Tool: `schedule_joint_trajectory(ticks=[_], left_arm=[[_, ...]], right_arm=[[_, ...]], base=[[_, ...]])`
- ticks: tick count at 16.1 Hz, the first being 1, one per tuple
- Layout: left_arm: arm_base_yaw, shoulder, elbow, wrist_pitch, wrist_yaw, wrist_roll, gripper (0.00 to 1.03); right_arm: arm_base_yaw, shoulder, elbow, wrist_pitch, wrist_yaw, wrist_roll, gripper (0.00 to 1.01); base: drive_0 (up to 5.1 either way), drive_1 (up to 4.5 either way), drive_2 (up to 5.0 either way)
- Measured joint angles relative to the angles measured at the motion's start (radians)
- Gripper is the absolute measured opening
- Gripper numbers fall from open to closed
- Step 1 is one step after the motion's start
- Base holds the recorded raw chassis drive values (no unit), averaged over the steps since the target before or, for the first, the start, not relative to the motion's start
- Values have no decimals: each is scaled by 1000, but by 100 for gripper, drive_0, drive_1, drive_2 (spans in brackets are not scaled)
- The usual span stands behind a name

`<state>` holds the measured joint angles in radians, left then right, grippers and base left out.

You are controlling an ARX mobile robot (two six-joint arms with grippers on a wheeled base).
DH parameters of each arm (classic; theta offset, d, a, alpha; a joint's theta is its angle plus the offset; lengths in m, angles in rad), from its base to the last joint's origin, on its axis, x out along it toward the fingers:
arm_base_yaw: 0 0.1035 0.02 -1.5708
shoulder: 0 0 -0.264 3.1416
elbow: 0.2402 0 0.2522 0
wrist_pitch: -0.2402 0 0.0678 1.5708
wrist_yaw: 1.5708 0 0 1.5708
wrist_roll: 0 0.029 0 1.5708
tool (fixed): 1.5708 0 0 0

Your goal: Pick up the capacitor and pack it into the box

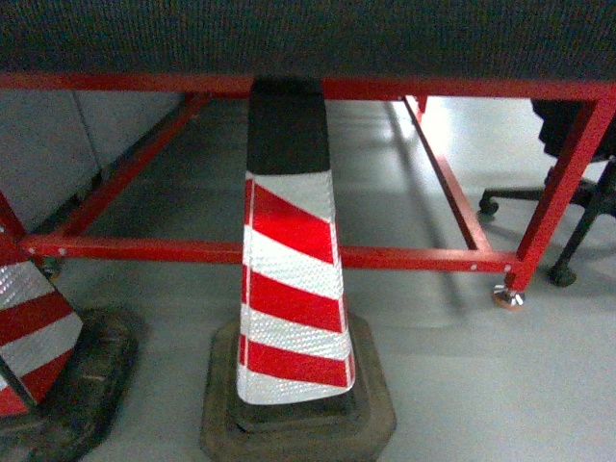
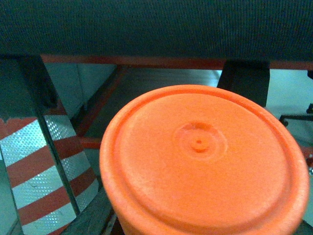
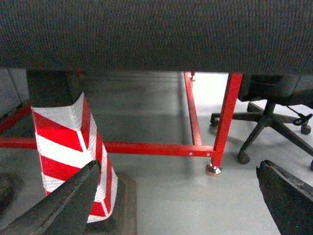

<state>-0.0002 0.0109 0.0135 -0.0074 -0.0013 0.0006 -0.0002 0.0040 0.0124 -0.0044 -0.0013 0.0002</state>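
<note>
An orange round capacitor (image 2: 205, 161) fills the left wrist view, its flat end with a small centre dimple facing the camera. It hangs in the air below the table edge, and my left gripper is shut on it. Only one dark finger (image 2: 93, 218) shows at its lower left; the other is hidden behind it. In the right wrist view my right gripper (image 3: 181, 205) stands wide open over bare grey floor, with nothing between its two dark fingers (image 3: 68, 200). The box is out of view. Neither gripper shows in the head view.
A dark felt table edge (image 1: 308, 38) spans the top on a red steel frame (image 1: 423, 258). A red-and-white traffic cone (image 1: 292, 279) stands straight ahead, another cone (image 1: 34, 337) at the left. A black office chair (image 3: 269, 117) stands at the right beyond the red leg (image 3: 224, 127).
</note>
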Motion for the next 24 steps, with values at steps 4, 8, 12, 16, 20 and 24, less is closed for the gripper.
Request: schedule_joint_trajectory(ticks=[4,8,12,16,20,24], left_arm=[[0,0,0,0,1,0,44],[0,0,0,1,1,0,44],[0,0,0,0,2,0,44],[0,0,0,1,0,0,44],[0,0,0,1,1,0,44],[0,0,0,1,-1,0,44]], right_arm=[[0,0,0,0,2,2,98],[0,0,0,-1,2,3,98],[0,0,0,-1,2,3,98],[0,0,0,-1,1,2,98],[0,0,0,0,2,2,98],[0,0,0,-2,2,2,98]], base=[[0,0,0],[0,0,0],[0,0,0],[0,0,0],[0,0,0],[0,0,0]])
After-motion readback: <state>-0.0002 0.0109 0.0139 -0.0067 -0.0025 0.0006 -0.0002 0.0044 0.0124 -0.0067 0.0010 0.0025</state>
